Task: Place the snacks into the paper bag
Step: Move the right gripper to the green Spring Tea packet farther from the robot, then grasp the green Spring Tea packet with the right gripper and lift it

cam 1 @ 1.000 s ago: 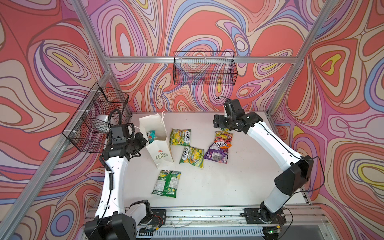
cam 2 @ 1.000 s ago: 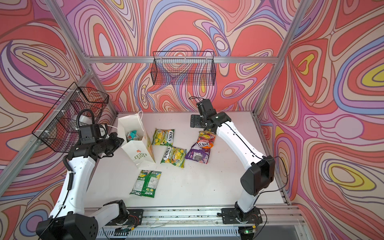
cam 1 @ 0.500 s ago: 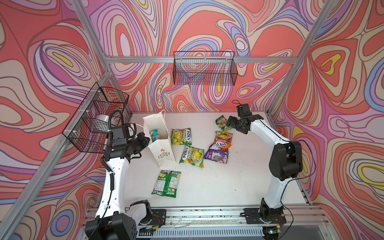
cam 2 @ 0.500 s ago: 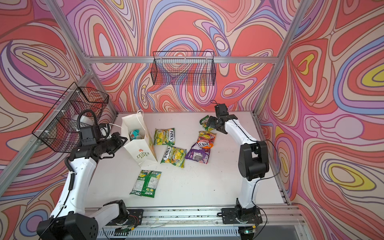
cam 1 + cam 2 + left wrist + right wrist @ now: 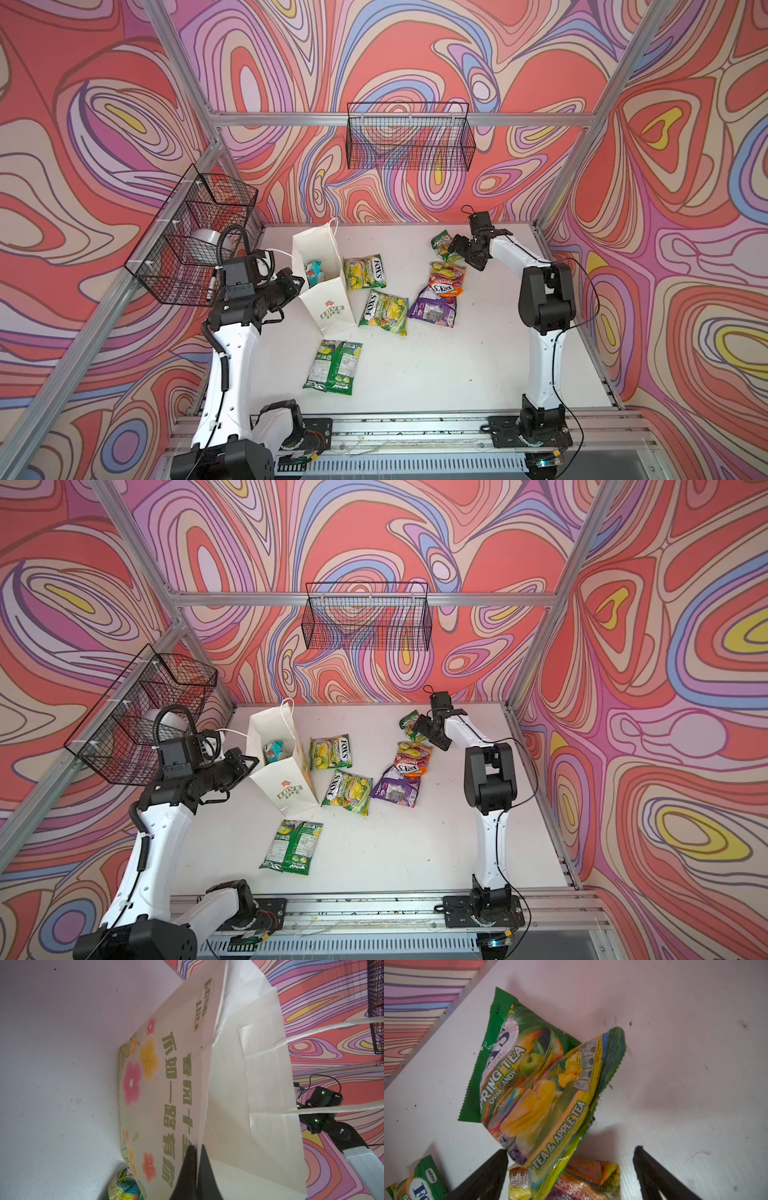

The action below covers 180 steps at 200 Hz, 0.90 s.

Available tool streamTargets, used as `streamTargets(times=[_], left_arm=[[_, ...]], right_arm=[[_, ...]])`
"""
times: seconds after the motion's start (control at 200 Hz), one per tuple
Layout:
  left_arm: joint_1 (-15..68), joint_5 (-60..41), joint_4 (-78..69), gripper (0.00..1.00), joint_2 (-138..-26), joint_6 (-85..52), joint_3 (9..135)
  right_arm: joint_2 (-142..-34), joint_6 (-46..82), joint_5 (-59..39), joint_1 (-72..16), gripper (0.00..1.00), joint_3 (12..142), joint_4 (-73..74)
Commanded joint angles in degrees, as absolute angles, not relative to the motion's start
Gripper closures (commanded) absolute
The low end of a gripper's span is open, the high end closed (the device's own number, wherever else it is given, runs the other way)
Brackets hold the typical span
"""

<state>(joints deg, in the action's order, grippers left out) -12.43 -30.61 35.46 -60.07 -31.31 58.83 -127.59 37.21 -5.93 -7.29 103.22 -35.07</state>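
Green snack (image 5: pixel 533 1084) lies just before right gripper (image 5: pixel 571 1150).

Inside the paper bag (image 5: pixel 330 309), its walls hide most of a teal packet (image 5: pixel 312 269); the orange packet (image 5: pixel 446 278) partly hides the purple packet (image 5: pixel 432 309).

I am seeing a white worktop (image 5: pixel 457 374). The paper bag (image 5: pixel 332 309) is showing white, with a red flower and green "LOVE LIFE" lettering; in my left wrist view its broad face is carrying pink, yellow and orange blossoms and olive characters. Near the worktop's far edge a green packet (image 5: pixel 533 1084) is flashing yellow fruit and a green apple. An orange packet (image 5: pixel 446 278) and a purple packet (image 5: pixel 432 311) are glinting mid-worktop. The walls (image 5: pixel 415 50) are swirling coral, lilac, blue and yellow.
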Motion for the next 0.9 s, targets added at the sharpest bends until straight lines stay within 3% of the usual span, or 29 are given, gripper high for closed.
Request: streamTargets(times=[0.0,0.225,0.426,0.896], left_arm=[[-12.48,-33.56,31.04,1.00,-58.85,-31.13,58.71],[-12.52,-34.35,30.35,1.00,-58.80,-31.72,58.18],[-12.49,-34.62,30.14,1.00,-58.64,-31.99,58.01],[-12.48,-35.87,29.26,1.00,-58.53,-32.17,57.75]], right_arm=[[-130.63,39.47,-7.81,-7.33,0.02,104.77,-34.66],[-133.68,41.08,-9.17,-7.35,0.05,104.94,-33.32],[-134.36,42.04,-10.89,-7.32,0.15,103.49,-31.36],[-129.21,40.86,-11.74,-7.32,0.75,98.73,-28.25]])
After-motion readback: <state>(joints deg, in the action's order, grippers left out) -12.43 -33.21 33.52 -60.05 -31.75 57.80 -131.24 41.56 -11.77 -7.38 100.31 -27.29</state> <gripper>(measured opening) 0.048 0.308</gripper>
